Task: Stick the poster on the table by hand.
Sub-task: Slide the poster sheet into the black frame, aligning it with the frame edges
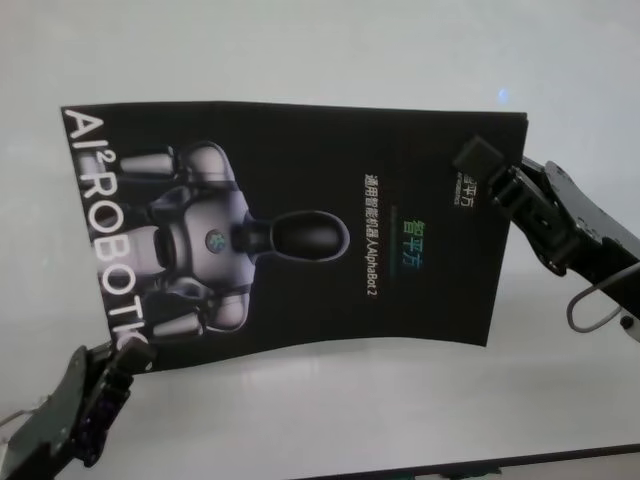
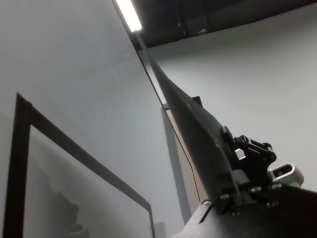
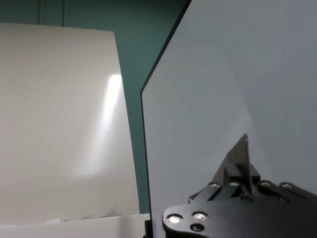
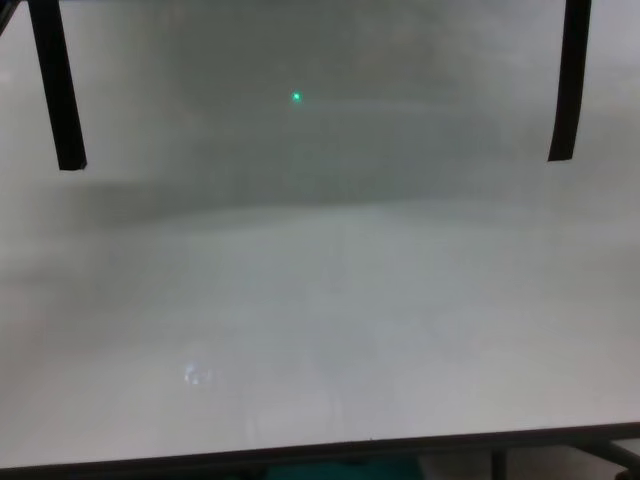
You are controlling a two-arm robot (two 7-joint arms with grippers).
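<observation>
The poster [image 1: 300, 230], black with a white-grey robot figure and big white letters, hangs above the white table [image 1: 330, 50], held by both grippers. My left gripper [image 1: 122, 358] is shut on the poster's near left corner. My right gripper [image 1: 487, 168] is shut on its far right edge, one pad lying on the printed face. In the left wrist view the poster [image 2: 188, 109] shows edge-on, running into the left gripper [image 2: 232, 191]. The right wrist view shows the poster as a small dark wedge at the right gripper [image 3: 241, 166].
Two narrow black tape strips [image 4: 55, 85] [image 4: 570, 80] show at the far left and far right of the table [image 4: 320, 330] in the chest view. A small green light dot [image 4: 296, 96] lies between them. The table's dark near edge [image 4: 320, 452] runs along the bottom.
</observation>
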